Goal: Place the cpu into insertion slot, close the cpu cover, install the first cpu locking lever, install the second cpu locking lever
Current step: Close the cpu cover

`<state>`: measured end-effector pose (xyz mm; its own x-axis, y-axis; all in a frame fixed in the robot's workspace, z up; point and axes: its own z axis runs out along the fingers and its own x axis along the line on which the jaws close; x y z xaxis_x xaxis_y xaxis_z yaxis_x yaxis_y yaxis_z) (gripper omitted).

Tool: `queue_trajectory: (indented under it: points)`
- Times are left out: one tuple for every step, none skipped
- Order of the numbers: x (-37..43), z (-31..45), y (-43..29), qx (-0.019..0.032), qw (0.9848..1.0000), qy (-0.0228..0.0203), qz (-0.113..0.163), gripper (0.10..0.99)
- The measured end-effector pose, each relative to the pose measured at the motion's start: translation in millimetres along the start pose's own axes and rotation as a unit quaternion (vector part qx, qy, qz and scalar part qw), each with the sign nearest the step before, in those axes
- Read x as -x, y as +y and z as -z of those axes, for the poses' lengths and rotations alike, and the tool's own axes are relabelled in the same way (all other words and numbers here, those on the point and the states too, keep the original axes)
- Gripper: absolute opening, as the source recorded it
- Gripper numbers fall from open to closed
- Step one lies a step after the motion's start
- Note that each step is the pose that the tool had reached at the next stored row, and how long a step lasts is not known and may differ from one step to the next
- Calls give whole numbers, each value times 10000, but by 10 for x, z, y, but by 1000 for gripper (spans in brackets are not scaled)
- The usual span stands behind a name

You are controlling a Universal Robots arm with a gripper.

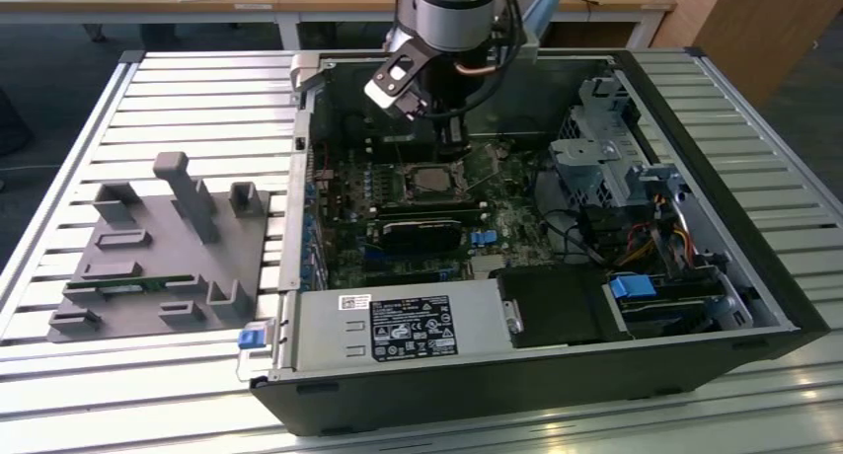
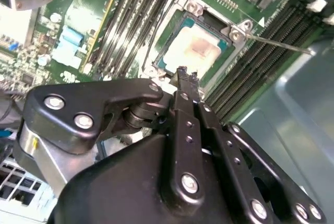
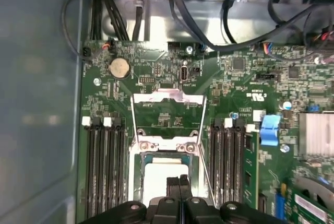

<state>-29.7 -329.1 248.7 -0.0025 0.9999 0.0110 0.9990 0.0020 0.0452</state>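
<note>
The cpu (image 3: pixel 159 179) lies flat in the insertion slot (image 3: pixel 138 182) on the green board; its pale metal top also shows in the second wrist view (image 2: pixel 195 51) and in the exterior view (image 1: pixel 428 183). The cpu cover (image 3: pixel 156 97), a silvery frame with a square window, stands swung back open on its hinge beyond the socket. Two thin locking levers (image 3: pixel 132 125) (image 3: pixel 207 166) are unlatched, and one lever (image 2: pixel 276 43) juts out from the socket corner. My gripper (image 3: pixel 178 181) (image 2: pixel 187 71) (image 1: pixel 455 143) hovers just above the cpu's edge, shut, with nothing between its fingers.
Memory slots (image 3: pixel 104 166) flank the socket on both sides. The case holds a power supply (image 1: pixel 395 326), a drive cage (image 1: pixel 619 148) and loose cables (image 3: pixel 209 41). A grey parts fixture (image 1: pixel 158 257) sits on the slatted table at the exterior view's left.
</note>
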Motion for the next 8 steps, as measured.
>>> queue_trajectory:
  points:
    - [0, 29, 1, 0, 10000, 1, 0, 106]
    - [0, 50, 2, 0, 10000, -1, 0, 106]
    - [0, 59, 3, 0, 10000, 1, 0, 106]
    - [1, 60, 3, 0, 10000, 6, 1, 106]
    - [5, 60, 3, 0, 10000, 12, 1, 106]
    - [7, 60, 5, 0, 10000, 22, 0, 106]
    - [6, 59, 13, 0, 10000, 30, -1, 106]
    - [6, 58, 27, -1, 10000, 38, -1, 106]
